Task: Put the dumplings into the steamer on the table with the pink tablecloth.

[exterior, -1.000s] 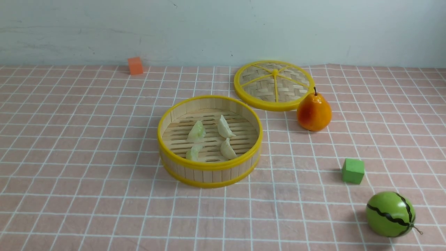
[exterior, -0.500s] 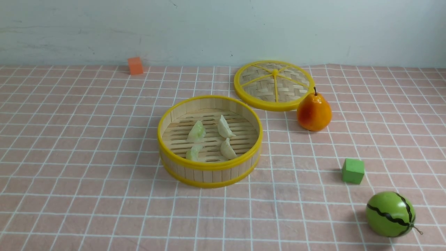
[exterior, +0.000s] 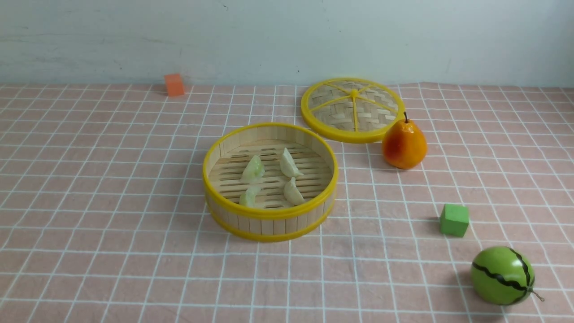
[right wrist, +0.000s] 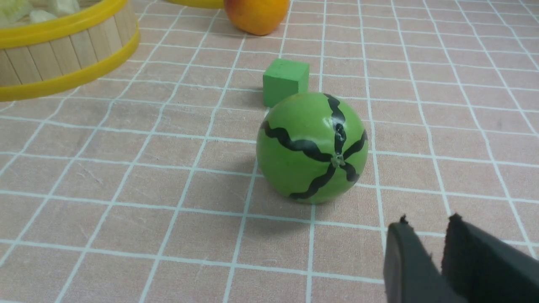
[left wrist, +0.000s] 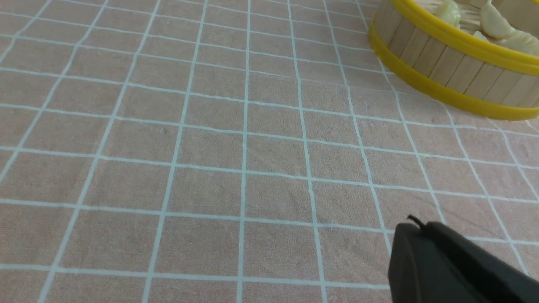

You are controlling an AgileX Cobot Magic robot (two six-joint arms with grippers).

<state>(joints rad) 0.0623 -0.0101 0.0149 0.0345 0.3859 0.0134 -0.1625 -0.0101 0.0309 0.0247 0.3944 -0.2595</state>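
The steamer (exterior: pixel 269 213) stands mid-table on the pink tablecloth (exterior: pixel 112 179). Inside it lie the dumplings: two pale green (exterior: pixel 253 169) (exterior: pixel 249 196) and two cream-white (exterior: pixel 290 164) (exterior: pixel 293 192). Neither gripper shows in the front view. In the left wrist view my left gripper (left wrist: pixel 414 225) is shut and empty above bare cloth, well short of the steamer (left wrist: pixel 442 67). In the right wrist view my right gripper (right wrist: pixel 427 221) is empty, with only a thin slit between its tips, low over the cloth just in front of a toy watermelon (right wrist: pixel 311 147); the steamer (right wrist: pixel 63 46) is off to one side.
The woven yellow-spoked lid (exterior: pixel 353 109) lies flat at the back right, a pear (exterior: pixel 403 144) beside it. A green cube (exterior: pixel 454 220) and the watermelon (exterior: pixel 502 275) sit at the front right. An orange cube (exterior: pixel 174 84) is by the far wall.
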